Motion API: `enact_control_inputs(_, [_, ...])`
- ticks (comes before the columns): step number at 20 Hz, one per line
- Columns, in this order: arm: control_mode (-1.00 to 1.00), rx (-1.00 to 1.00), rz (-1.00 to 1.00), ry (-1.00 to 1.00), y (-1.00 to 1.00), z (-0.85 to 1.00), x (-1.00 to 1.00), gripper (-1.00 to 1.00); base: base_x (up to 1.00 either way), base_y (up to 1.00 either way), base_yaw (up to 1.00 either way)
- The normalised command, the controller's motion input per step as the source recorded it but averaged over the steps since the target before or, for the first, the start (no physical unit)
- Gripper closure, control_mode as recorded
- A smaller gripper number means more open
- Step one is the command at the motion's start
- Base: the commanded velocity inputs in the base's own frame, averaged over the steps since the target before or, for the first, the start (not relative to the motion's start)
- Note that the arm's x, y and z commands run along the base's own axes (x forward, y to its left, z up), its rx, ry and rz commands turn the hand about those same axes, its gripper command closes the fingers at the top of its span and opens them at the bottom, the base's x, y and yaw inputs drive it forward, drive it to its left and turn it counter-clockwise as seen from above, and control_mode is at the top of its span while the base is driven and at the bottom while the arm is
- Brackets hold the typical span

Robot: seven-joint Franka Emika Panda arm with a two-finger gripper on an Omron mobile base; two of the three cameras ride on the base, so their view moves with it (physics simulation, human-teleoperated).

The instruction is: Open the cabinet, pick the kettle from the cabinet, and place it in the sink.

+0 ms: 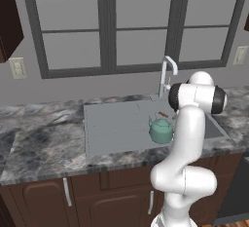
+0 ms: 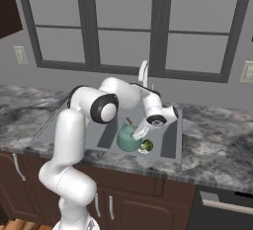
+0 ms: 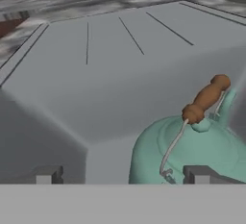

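The teal-green kettle (image 1: 161,129) (image 2: 127,141) stands upright on the floor of the grey sink (image 1: 112,123) (image 2: 168,134), in its right half. Close up, the kettle (image 3: 192,153) shows a thin wire handle with a brown wooden grip. My gripper (image 2: 140,132) (image 3: 123,177) hangs just above and beside the kettle, open, with its fingertips (image 3: 47,175) wide apart and touching nothing. In the left base view my own arm hides the hand. A corner of the dark brown cabinet (image 1: 8,16) (image 2: 7,7) shows at the upper left.
A curved silver faucet (image 1: 168,72) (image 2: 144,73) rises behind the sink. A small green broccoli piece (image 2: 146,146) lies beside the kettle. Grey marbled counter (image 1: 44,138) runs on both sides, with brown lower cupboards (image 1: 44,201) beneath and a large window behind.
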Motion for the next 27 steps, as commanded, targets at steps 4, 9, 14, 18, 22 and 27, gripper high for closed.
enact_control_inputs(4, [-1.0,-0.06,-0.06,0.0,-0.09,0.23,-0.14,-1.0,0.0,0.0,0.0])
enact_control_inputs(9, [-1.0,-0.13,-0.01,0.03,-0.12,0.27,-0.17,-1.0,0.0,0.0,0.0])
enact_control_inputs(14, [-1.0,-0.11,0.0,0.0,-0.12,0.29,-0.27,-1.0,0.0,0.0,0.0])
enact_control_inputs(18, [-1.0,-0.13,0.0,0.0,-0.13,0.29,-0.34,-1.0,0.0,0.0,0.0])
enact_control_inputs(22, [-1.0,-0.12,0.0,0.0,-0.11,0.32,-0.37,-1.0,0.0,0.0,0.0])
enact_control_inputs(27, [-1.0,-0.12,0.0,-0.01,-0.08,0.35,-0.38,-1.0,0.0,0.0,0.0])
